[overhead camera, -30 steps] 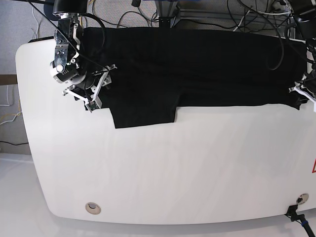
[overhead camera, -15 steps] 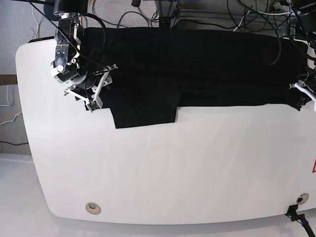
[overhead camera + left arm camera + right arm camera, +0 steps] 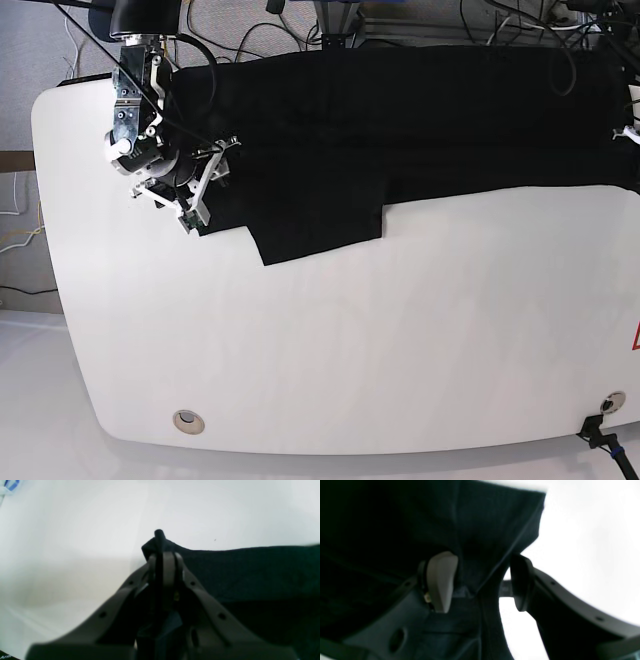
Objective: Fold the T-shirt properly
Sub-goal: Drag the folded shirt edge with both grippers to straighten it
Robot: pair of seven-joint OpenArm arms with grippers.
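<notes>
Left gripper [image 3: 163, 555] jaws clenched on T-shirt [image 3: 420, 130] corner; right gripper [image 3: 480, 580] jaws released astride hem. One-sided pull risks skewed cloth on worktop [image 3: 350, 350].

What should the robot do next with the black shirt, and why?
Probably close the right end effector. Its jaws stand open around an edge of the T-shirt, while the left end effector is already shut on a corner. With both holding, the arms could lift it evenly.

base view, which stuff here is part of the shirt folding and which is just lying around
Part of the job:
- T-shirt, black, spread across the far side of the table
- left gripper, shut on a shirt edge
- right gripper, jaws apart around cloth

Just lying about:
- cables behind the table
</notes>
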